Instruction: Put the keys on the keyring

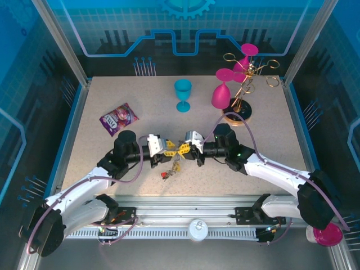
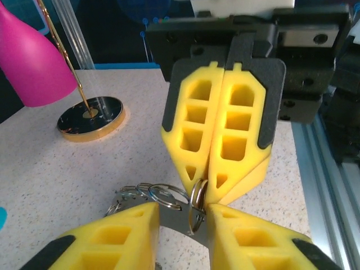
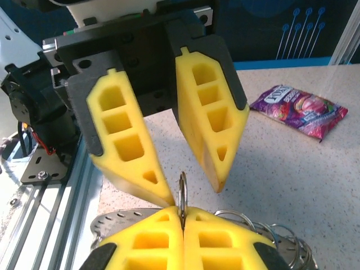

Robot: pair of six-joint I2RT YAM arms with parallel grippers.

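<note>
You are steadying the keyring at mid-bench. Your right end effector is pinched shut on one small loop. Your left end effector is slightly open beside it. Next, I think you need one of the keys, just nearer.

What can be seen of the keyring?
The keyring is a flat grey metal plate with small wire loops at its rim. The right gripper is shut on one upright loop. The plate lies between the fingers of the left gripper; whether they grip it is unclear.
</note>
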